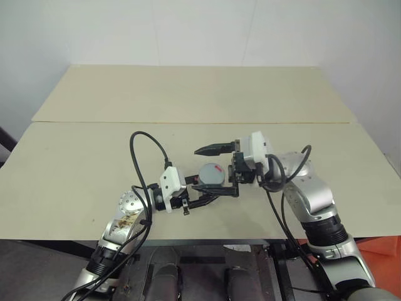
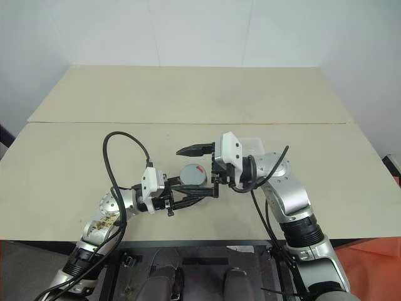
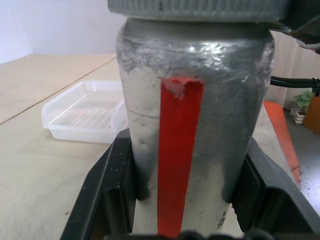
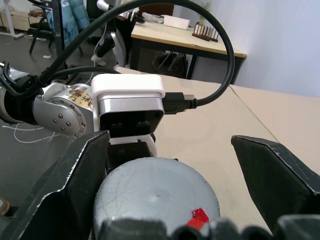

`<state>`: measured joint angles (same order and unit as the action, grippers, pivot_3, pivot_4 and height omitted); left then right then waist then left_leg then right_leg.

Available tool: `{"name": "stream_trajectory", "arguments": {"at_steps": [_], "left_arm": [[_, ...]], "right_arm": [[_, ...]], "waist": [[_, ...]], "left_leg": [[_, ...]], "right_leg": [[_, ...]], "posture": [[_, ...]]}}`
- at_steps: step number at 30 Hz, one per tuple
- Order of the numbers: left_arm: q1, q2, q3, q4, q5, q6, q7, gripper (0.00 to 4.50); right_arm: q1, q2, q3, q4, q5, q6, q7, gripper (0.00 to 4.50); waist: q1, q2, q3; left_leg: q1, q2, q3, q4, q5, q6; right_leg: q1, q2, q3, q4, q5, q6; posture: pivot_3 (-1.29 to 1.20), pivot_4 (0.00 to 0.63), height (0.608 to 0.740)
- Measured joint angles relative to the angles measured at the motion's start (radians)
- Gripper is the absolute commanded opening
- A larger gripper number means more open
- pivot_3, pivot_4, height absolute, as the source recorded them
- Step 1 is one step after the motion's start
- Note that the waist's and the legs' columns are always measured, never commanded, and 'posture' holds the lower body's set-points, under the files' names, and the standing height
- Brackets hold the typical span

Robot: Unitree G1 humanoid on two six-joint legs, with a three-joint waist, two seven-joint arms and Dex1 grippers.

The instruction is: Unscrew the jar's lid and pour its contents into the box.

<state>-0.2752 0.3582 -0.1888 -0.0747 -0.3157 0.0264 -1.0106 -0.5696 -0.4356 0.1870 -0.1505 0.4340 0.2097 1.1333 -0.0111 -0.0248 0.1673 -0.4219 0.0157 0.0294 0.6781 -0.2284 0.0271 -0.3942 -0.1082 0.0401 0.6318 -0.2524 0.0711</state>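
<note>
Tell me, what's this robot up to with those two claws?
It is working on opening a jar. The left gripper is shut on the jar, holding it upright above the table. The right gripper is open, its two fingers either side of the grey lid, which is not yet gripped and remains on the jar. A clear box waits on the table nearby.

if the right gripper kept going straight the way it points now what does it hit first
Most likely the flat round grey screw lid of the silvery jar with the red stripe, held by the shut left gripper. The open right gripper already straddles the lid; contact is unclear.
</note>
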Motion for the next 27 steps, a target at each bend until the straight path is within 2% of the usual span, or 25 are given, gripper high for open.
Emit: {"name": "stream_trajectory", "arguments": {"at_steps": [13,27], "left_arm": [[0.000,0.011,0.012,0.018,0.001,-0.004,0.000,2.13],[-0.001,0.017,0.026,0.048,0.002,-0.009,0.000,2.13]], "right_arm": [[0.000,-0.086,-0.032,0.029,0.003,-0.026,0.056,4.47],[0.000,-0.124,-0.055,0.132,-0.003,-0.095,0.089,4.47]], "waist": [[-0.001,0.000,0.000],[-0.001,0.000,0.000]], "left_leg": [[0.000,0.000,0.000,0.000,0.000,0.000],[0.000,0.000,0.000,0.000,0.000,0.000]], "right_leg": [[0.000,0.000,0.000,0.000,0.000,0.000],[0.000,0.000,0.000,0.000,0.000,0.000]], "posture": [[0.00,0.150,0.740],[0.00,0.150,0.740]]}}
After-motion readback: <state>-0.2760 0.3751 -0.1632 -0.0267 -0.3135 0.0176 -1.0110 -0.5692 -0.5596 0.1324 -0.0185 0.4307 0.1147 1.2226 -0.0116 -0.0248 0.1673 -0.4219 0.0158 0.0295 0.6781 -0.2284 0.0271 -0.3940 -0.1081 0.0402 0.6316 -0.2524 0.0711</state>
